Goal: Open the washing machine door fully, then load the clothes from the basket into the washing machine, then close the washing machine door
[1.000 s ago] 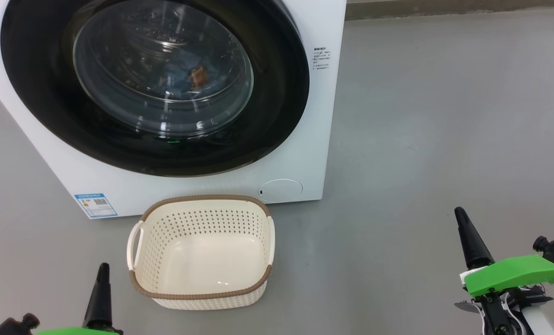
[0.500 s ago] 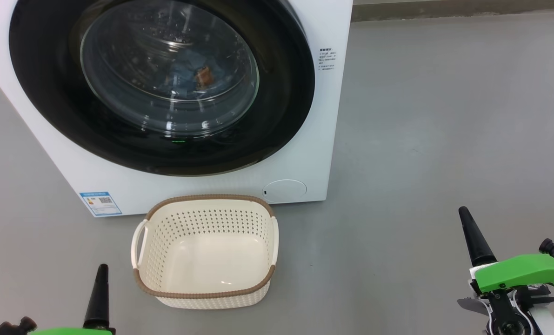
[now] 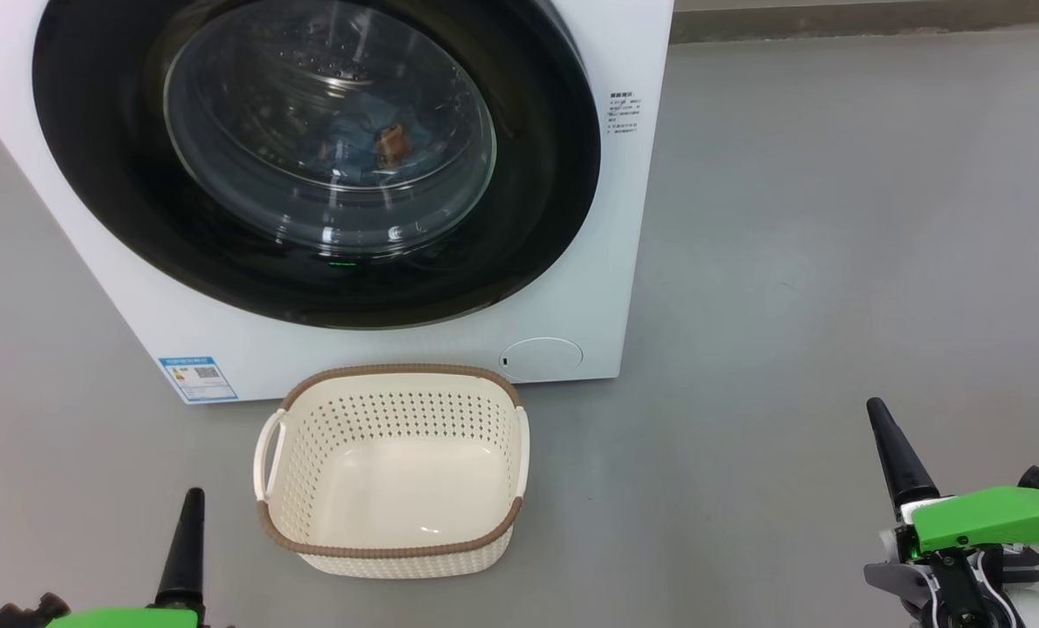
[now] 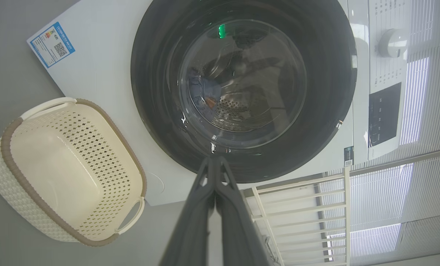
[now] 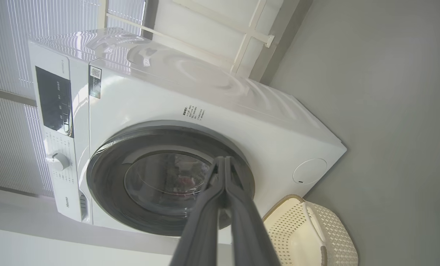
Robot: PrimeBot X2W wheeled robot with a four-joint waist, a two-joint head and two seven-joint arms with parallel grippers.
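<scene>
The white washing machine (image 3: 571, 288) stands ahead with its round black door (image 3: 118, 218) flat against its front. Behind the door's glass, blue clothes (image 3: 366, 135) with a brown print lie in the drum. On the floor before the machine the cream basket (image 3: 393, 549) with a brown rim holds nothing. My left gripper (image 3: 192, 499) is shut, low at the left beside the basket. Away from both, my right gripper (image 3: 875, 408) is shut at the lower right. In the left wrist view the left gripper (image 4: 214, 159) points at the door's (image 4: 327, 111) lower edge; in the right wrist view the right gripper (image 5: 224, 159) points at the door (image 5: 105, 184).
Grey floor (image 3: 833, 218) spreads wide to the machine's right. A blue label (image 3: 198, 378) marks the machine's lower left corner and a round cover (image 3: 541, 358) its lower right. A white railing (image 4: 297, 207) and blinds stand beside the machine. The control panel (image 5: 53, 99) has a knob.
The whole head view has shifted a little right, so the camera moved. My right gripper sits slightly lower in the picture. Door, clothes and basket stay put.
</scene>
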